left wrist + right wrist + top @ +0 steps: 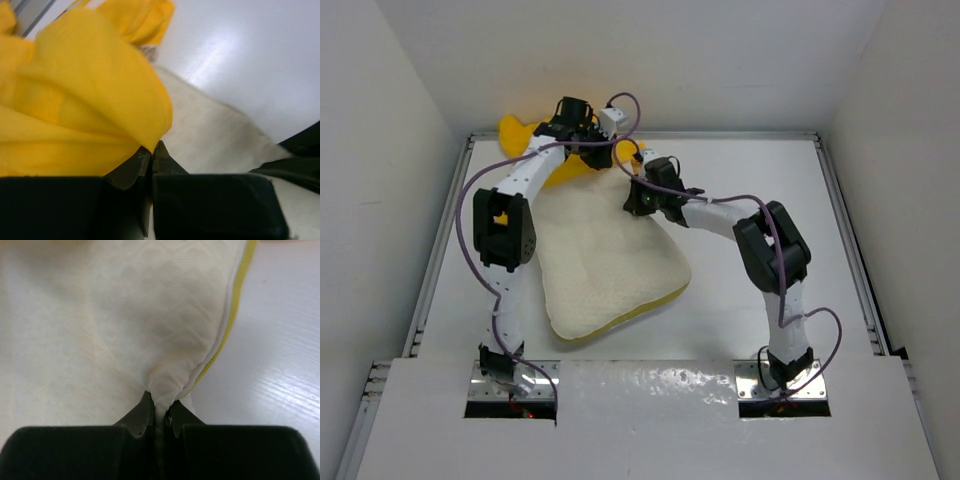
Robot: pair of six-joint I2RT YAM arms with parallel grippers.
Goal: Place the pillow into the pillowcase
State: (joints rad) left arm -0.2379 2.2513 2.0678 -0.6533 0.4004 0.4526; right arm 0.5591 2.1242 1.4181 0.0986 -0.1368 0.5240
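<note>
The cream pillow (610, 265) lies in the middle of the table, its yellow edge band along the lower right side. The yellow pillowcase (535, 145) is bunched at the back left, at the pillow's far end. My left gripper (582, 143) is shut on a fold of the pillowcase (90, 110), with the pillow (215, 135) just beyond it. My right gripper (636, 196) is shut on a pinch of the pillow (125, 330) at its far right corner, beside the yellow edge band (230, 325).
The white table (740, 320) has raised rails on the left (442, 240) and right (850, 240), and white walls close in on three sides. The arm bases sit at the near edge.
</note>
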